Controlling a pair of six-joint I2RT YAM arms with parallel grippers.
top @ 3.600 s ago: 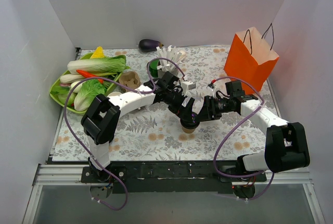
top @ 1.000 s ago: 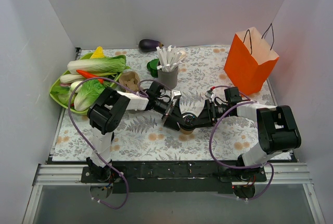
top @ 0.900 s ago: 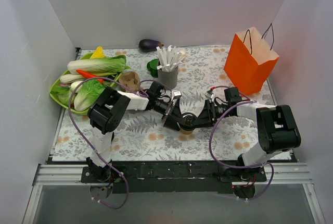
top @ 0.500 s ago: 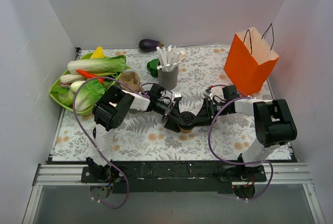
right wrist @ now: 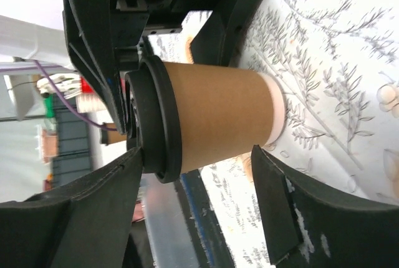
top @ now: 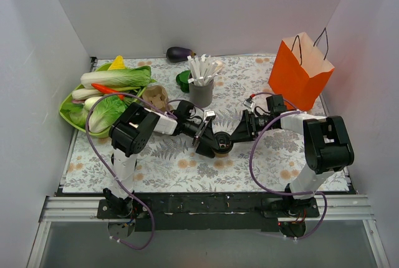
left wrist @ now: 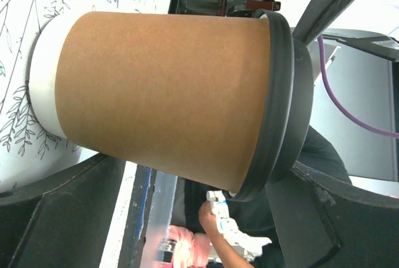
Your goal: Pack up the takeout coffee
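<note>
While takeout coffee [left wrist: 168, 93] stands upright, lid up, left gripper [top: 209, 144] and right gripper [top: 235, 137] both gape wide, holding nothing.

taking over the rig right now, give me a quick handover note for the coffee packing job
The left gripper is open, facing the takeout coffee from the left, not closed on it.
The right gripper is open, facing it from the other side, not closed on it.
The coffee stands upright on the table, black lid on.
The orange paper bag stands upright at the far right, apart from the cup.
Done: both grippers are at the cup.
Left: grip, lift, and pack it, probably into the bag.
</note>
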